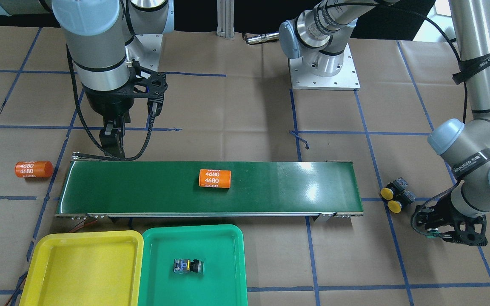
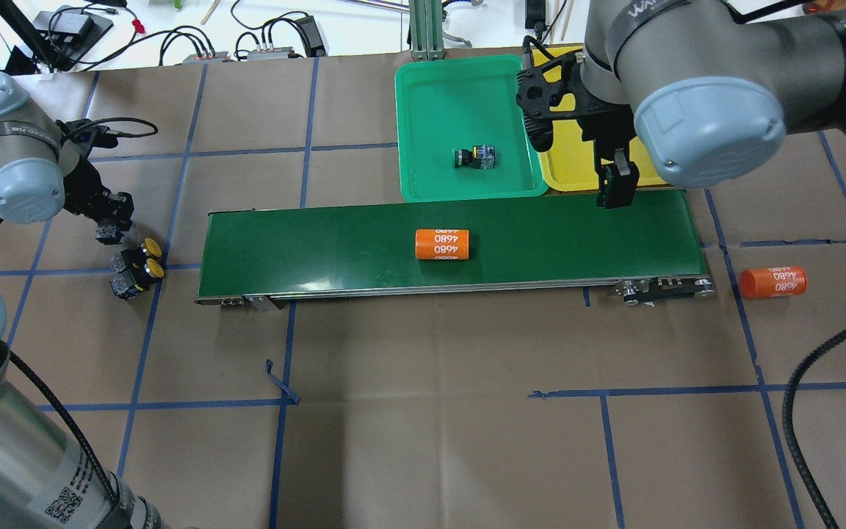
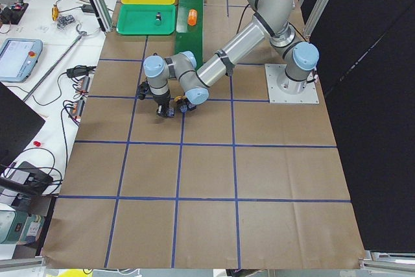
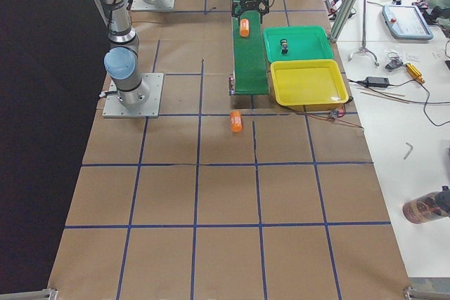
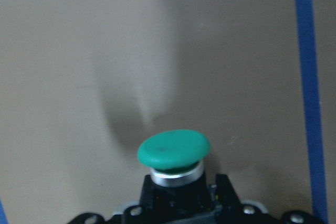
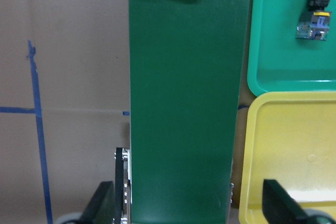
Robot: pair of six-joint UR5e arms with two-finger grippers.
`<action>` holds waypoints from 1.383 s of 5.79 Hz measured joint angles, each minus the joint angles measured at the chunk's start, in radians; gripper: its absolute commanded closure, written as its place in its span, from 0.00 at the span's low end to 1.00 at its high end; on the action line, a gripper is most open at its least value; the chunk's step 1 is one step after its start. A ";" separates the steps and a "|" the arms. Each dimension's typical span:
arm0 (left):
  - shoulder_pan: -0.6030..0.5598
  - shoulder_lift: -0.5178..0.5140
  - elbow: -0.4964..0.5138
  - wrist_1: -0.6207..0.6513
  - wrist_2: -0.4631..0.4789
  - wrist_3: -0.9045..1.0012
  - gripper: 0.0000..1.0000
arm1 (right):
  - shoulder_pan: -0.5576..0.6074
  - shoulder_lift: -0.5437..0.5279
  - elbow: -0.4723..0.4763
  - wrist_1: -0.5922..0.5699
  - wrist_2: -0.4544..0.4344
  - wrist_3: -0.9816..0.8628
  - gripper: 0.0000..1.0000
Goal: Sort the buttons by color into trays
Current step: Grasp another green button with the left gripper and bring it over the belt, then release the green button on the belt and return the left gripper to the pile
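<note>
My left gripper (image 2: 109, 231) is shut on a green button (image 5: 173, 150), its cap pointing outward over the brown paper. It holds the button just beside two yellow buttons (image 2: 150, 258) that lie left of the belt; they also show in the front view (image 1: 391, 200). A second green button (image 2: 474, 156) lies on its side in the green tray (image 2: 452, 88). The yellow tray (image 1: 83, 263) holds nothing. My right gripper (image 2: 617, 187) is open and empty above the belt's end, next to the yellow tray (image 6: 294, 145).
The long dark green conveyor belt (image 2: 320, 250) runs across the middle with an orange "4680" cylinder (image 2: 442, 244) on it. A second orange cylinder (image 2: 772, 281) lies on the paper beyond the belt's right end. Both trays stand side by side on the belt's far side.
</note>
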 measured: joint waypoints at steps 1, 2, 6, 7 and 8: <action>-0.026 0.052 -0.008 -0.033 -0.001 0.120 1.00 | 0.009 -0.006 -0.001 0.030 0.052 0.019 0.00; -0.082 0.118 -0.019 -0.104 -0.002 0.257 1.00 | 0.014 -0.004 -0.002 0.053 0.087 0.036 0.00; -0.317 0.290 -0.192 -0.179 -0.020 0.919 0.89 | 0.016 0.026 0.007 0.058 0.092 0.047 0.00; -0.339 0.303 -0.224 -0.176 -0.037 1.003 0.77 | 0.016 0.026 0.009 0.057 0.091 0.046 0.00; -0.358 0.309 -0.248 -0.167 -0.059 1.028 0.05 | 0.016 0.027 0.016 0.057 0.092 0.045 0.00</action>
